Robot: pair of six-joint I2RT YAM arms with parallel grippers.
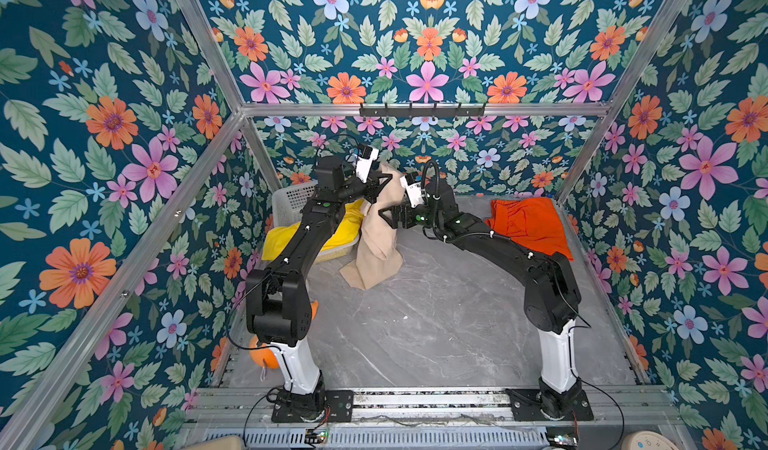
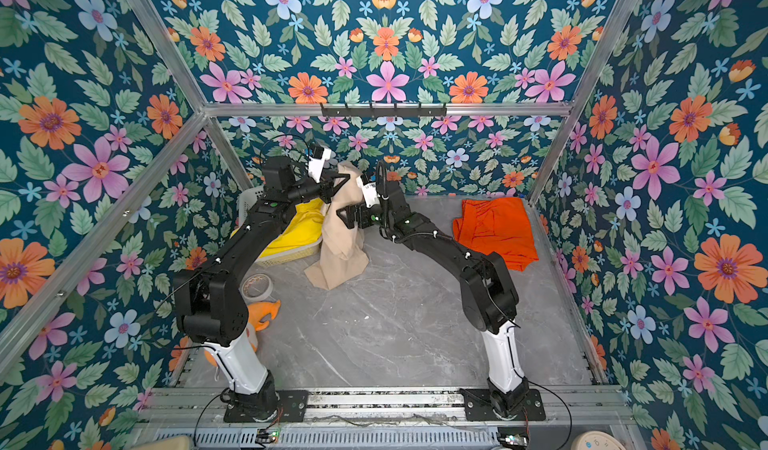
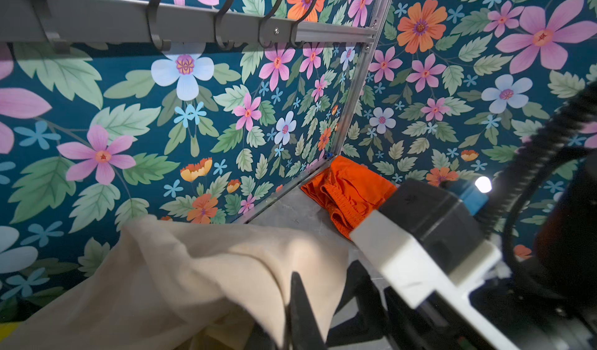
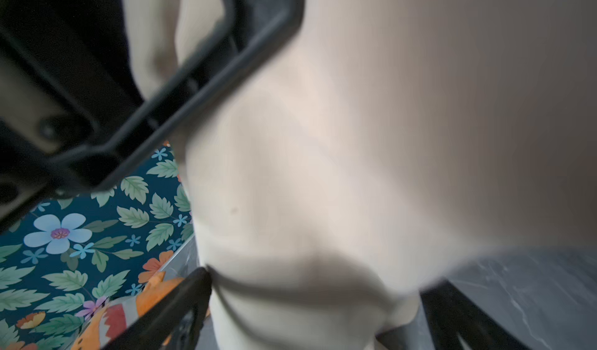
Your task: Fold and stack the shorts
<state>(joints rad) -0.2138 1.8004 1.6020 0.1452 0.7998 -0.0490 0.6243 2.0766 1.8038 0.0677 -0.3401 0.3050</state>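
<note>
Both top views: left gripper (image 1: 376, 188) pinched tight on top of beige shorts (image 1: 374, 244), held up, hem resting on worktop (image 1: 436, 323) about halfway to far edge. Right gripper (image 1: 386, 218) spread wide against cloth. White basket (image 1: 291, 201), far left corner, holds yellow shorts (image 1: 282, 240) spilling over rim. Orange shorts (image 1: 532, 223) in far right corner. Tape roll (image 2: 257, 286) beside plush fish (image 2: 264, 313) shows in a top view only.

Left wrist: I see beige cloth, orange shorts (image 3: 349, 196) and hook rail (image 3: 161, 19).

Right wrist: blurred beige cloth between wide fingers (image 4: 181, 313). I can read no lettering.
</note>
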